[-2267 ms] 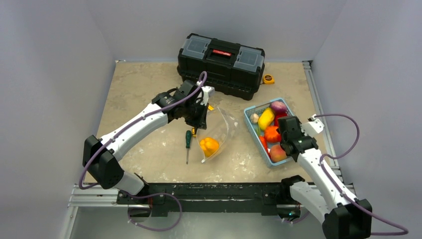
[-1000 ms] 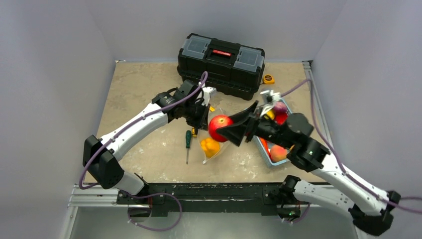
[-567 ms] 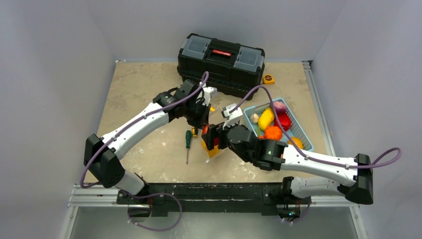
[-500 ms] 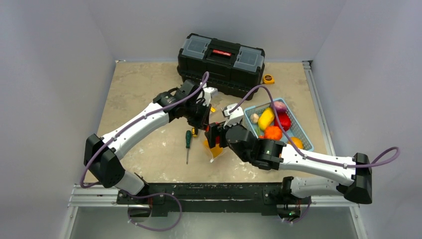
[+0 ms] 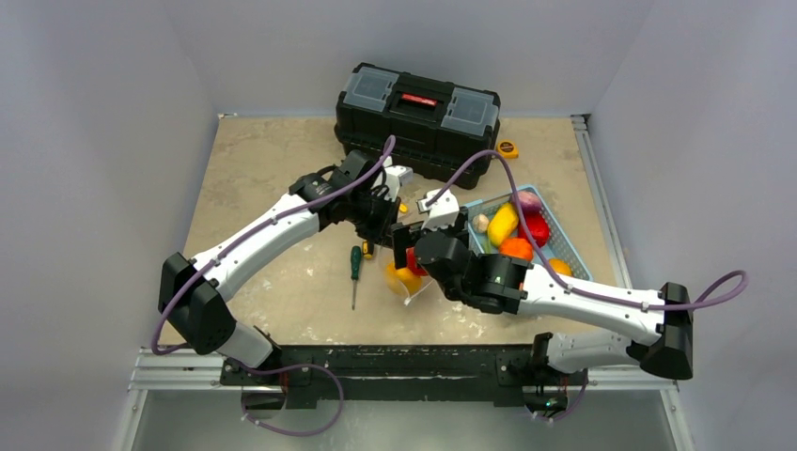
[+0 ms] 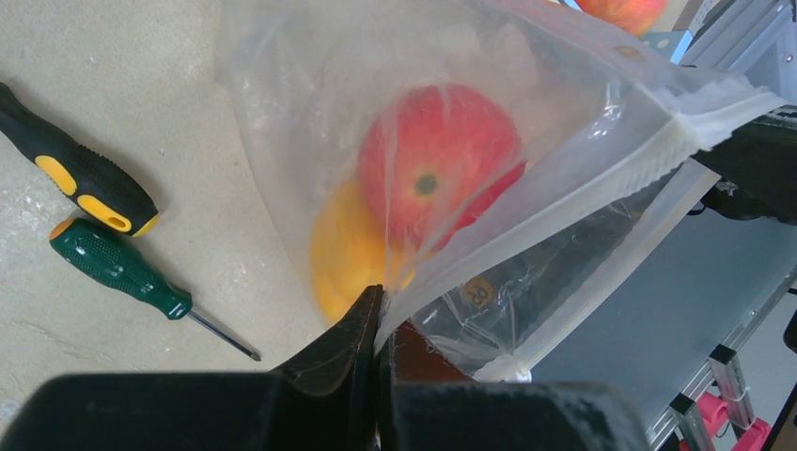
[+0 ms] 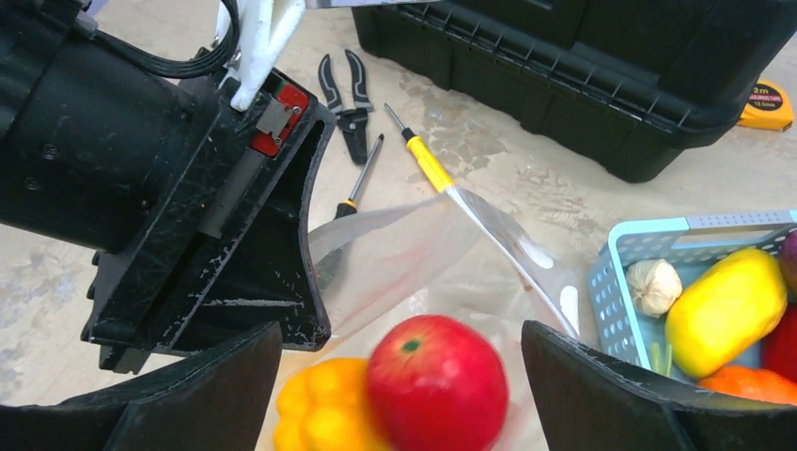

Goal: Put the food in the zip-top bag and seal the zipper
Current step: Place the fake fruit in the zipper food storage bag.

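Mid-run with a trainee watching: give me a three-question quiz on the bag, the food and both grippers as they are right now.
1. True or false: the left gripper is shut on the edge of the clear plastic zip-top bag.
2. Which food lies inside the bag? A) a round red toy apple and a yellow toy pepper; B) a banana and a bunch of grapes; C) none.
3. Fill in: the right gripper has its jaws ____ on either side of the apple.
Key: 1 true; 2 A; 3 open.
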Controlling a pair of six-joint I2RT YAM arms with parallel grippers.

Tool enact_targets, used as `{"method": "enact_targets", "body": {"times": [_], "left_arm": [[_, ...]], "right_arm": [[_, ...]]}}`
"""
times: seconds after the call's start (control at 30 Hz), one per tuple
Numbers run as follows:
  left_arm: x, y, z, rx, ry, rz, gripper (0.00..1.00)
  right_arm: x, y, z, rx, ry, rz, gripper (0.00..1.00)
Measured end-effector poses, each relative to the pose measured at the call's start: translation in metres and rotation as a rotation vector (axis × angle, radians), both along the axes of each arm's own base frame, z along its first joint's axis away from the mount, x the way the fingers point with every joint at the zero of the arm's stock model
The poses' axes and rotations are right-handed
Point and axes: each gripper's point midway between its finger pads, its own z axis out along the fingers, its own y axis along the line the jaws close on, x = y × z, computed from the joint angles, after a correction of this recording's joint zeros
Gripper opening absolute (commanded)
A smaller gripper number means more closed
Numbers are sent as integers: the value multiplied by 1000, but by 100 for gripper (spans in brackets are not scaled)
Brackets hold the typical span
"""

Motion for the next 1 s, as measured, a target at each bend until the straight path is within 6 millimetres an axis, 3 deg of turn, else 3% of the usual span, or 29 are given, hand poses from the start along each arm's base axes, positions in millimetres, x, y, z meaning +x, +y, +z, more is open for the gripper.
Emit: {"method": "enact_targets", "body": {"times": [0.43, 0.53, 0.63, 0.77, 0.83, 0.93, 1.0], "left_arm": [[0, 0, 0, 1, -1, 0, 0], [2, 1, -1, 9, -7, 8, 0], [3, 2, -1, 15, -13, 13, 0], [5, 4, -1, 23, -22, 22, 0], [5, 4, -2, 25, -23, 24, 0], [6, 5, -2, 27, -25, 25, 0], [6, 5, -2, 27, -25, 26, 0]], "right_arm": [[-11, 0, -6, -27, 82, 31, 99], [-20, 0, 8, 35, 107, 71, 99], [-32, -4, 35, 152, 110, 116, 99], [-48, -26, 82, 350, 74, 156, 99], [-52, -38, 96, 425, 56, 149, 99], [-56, -54, 98, 493, 54, 123, 98], [-56, -53, 87, 509, 79, 107, 98]]}}
